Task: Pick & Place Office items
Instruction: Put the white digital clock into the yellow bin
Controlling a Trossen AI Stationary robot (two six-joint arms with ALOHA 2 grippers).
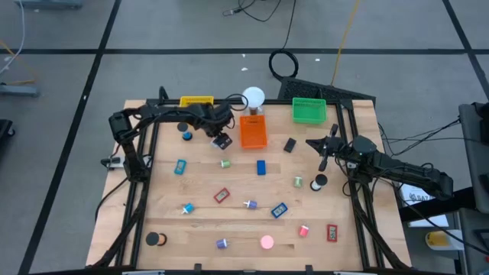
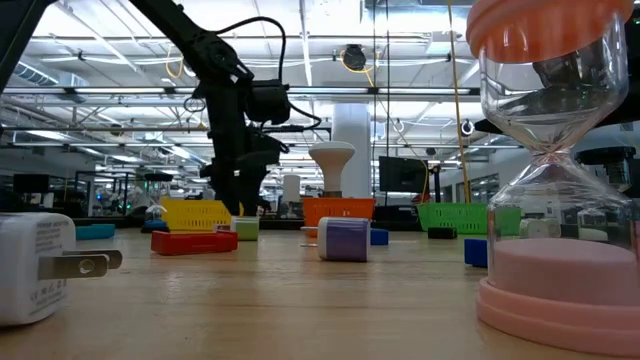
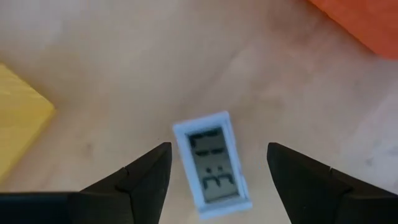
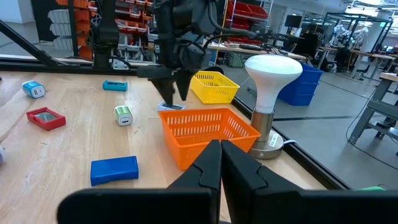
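Note:
A small white clock with a grey display [image 3: 213,163] lies flat on the wooden table between the yellow tray [image 1: 196,101] and the orange tray [image 1: 254,131]. My left gripper [image 3: 219,147] hangs just above it, pointing down and open, one finger on either side and neither touching. The right wrist view shows this gripper [image 4: 174,90] over the clock [image 4: 171,106]. My right gripper [image 1: 322,159] waits shut at the table's right side, holding nothing. Other office items lie scattered across the table: a blue block [image 1: 261,167], a red piece [image 1: 221,195] and a black roll [image 1: 155,239].
A green tray [image 1: 309,111] and a white globe lamp [image 1: 254,98] stand at the far edge. The orange tray sits close to the right of the left gripper. A pink hourglass [image 2: 555,200] and a white plug [image 2: 35,265] stand near the front edge.

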